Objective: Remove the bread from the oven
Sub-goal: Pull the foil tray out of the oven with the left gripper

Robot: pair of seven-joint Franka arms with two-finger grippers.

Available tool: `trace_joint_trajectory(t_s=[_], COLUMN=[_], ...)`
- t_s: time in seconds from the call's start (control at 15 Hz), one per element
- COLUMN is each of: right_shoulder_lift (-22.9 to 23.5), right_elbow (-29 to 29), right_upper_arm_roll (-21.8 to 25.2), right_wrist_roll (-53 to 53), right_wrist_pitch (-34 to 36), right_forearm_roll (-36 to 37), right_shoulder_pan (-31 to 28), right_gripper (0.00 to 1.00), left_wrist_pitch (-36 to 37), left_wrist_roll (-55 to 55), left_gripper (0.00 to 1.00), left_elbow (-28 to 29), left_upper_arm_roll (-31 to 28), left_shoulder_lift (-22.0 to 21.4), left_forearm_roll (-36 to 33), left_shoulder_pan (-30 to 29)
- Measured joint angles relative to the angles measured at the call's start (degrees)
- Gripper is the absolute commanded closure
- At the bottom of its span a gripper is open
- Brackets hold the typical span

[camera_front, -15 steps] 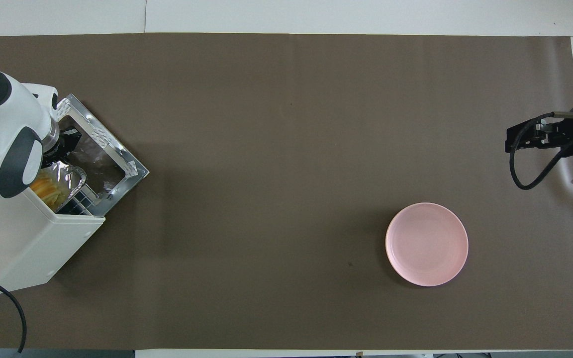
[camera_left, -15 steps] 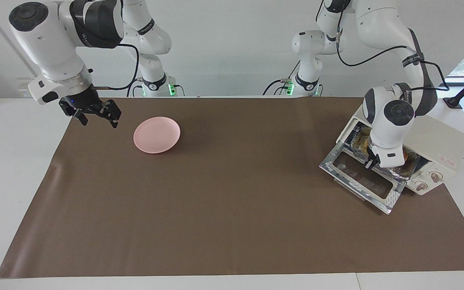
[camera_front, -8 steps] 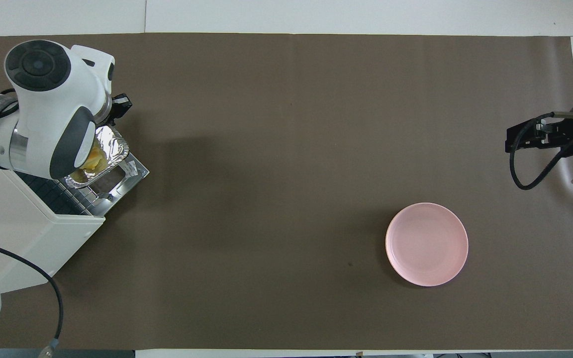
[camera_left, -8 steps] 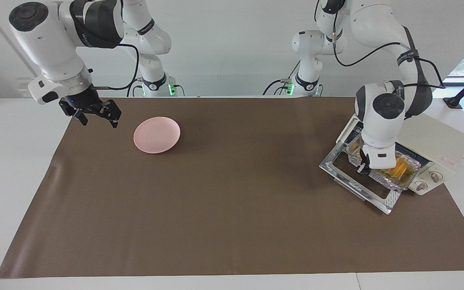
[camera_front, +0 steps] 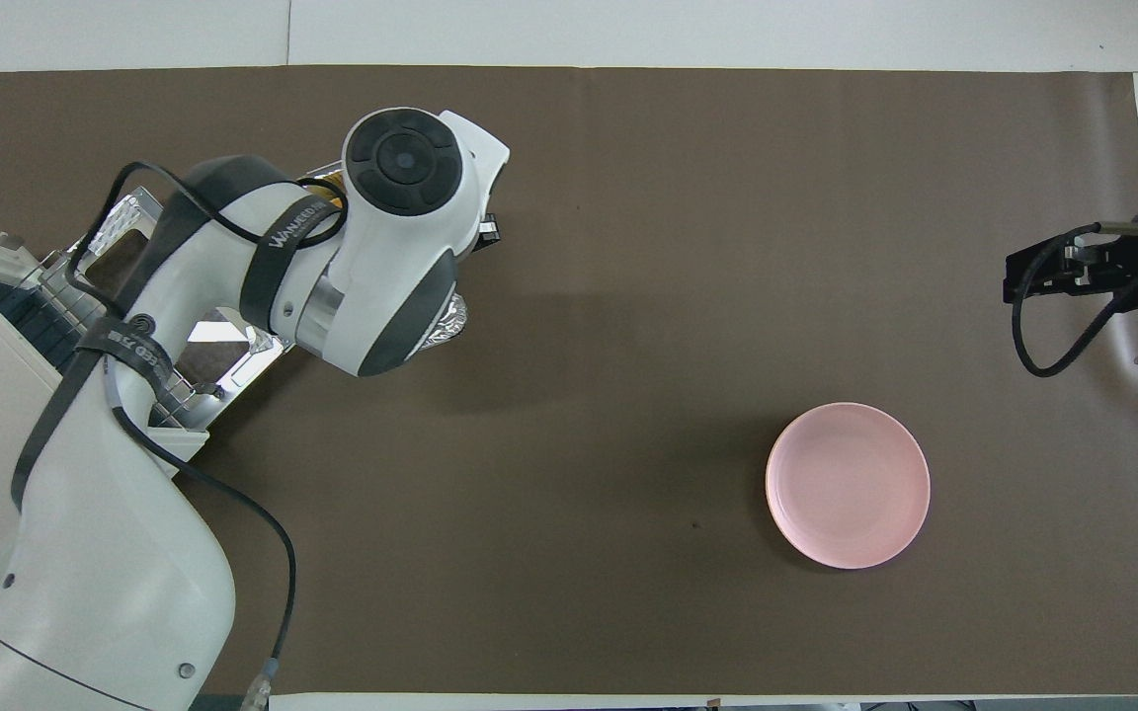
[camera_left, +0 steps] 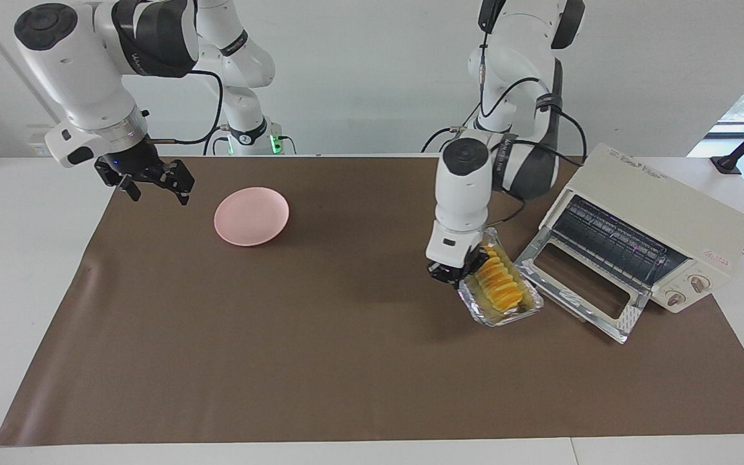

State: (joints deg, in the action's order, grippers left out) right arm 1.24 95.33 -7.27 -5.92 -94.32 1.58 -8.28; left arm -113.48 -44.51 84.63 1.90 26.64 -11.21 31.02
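The bread [camera_left: 500, 286], a ridged golden-yellow loaf, lies in a crinkled foil tray [camera_left: 502, 318] outside the oven [camera_left: 659, 216]. My left gripper [camera_left: 453, 274] is shut on the tray's rim and holds it, slightly tilted, over the mat beside the oven's dropped door [camera_left: 577, 284]. From overhead the left wrist covers the loaf; only a corner of the foil tray [camera_front: 447, 326] shows. The oven's wire rack [camera_left: 611, 242] is bare. My right gripper [camera_left: 155, 184] waits open and holding nothing over the mat's edge at the right arm's end.
A round pink plate [camera_left: 251, 216] sits on the brown mat [camera_left: 320, 336] toward the right arm's end, beside the right gripper [camera_front: 1048, 272]. The oven's door juts out over the mat at the left arm's end.
The left gripper has pulled the foil tray with the bread out of the oven, past the door, toward the middle of the table. The right arm has not moved.
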Motion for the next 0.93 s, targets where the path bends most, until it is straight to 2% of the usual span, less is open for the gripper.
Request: trace_joint_trajectory(t_s=[0.27,0.93], right_shoulder_lift=[0.0,0.0], right_elbow=[0.0,0.0], right_upper_arm_roll=[0.0,0.0], right_wrist_roll=[0.0,0.0], right_wrist_pitch=[0.0,0.0], right_forearm_roll=[0.0,0.0], right_shoulder_pan=[0.0,0.0], right_gripper=[0.0,0.0], left_wrist_pitch=[1.03,0.85], left_wrist_roll=[-0.01,7.48], left_gripper=[1.0,1.0], left_elbow=[-2.56,-3.59], left_upper_arm_roll=[0.12,1.99], left_shoulder_lift=[1.37,2.77], left_forearm_roll=[1.46,2.03], left_shoulder_pan=[7.06,12.28])
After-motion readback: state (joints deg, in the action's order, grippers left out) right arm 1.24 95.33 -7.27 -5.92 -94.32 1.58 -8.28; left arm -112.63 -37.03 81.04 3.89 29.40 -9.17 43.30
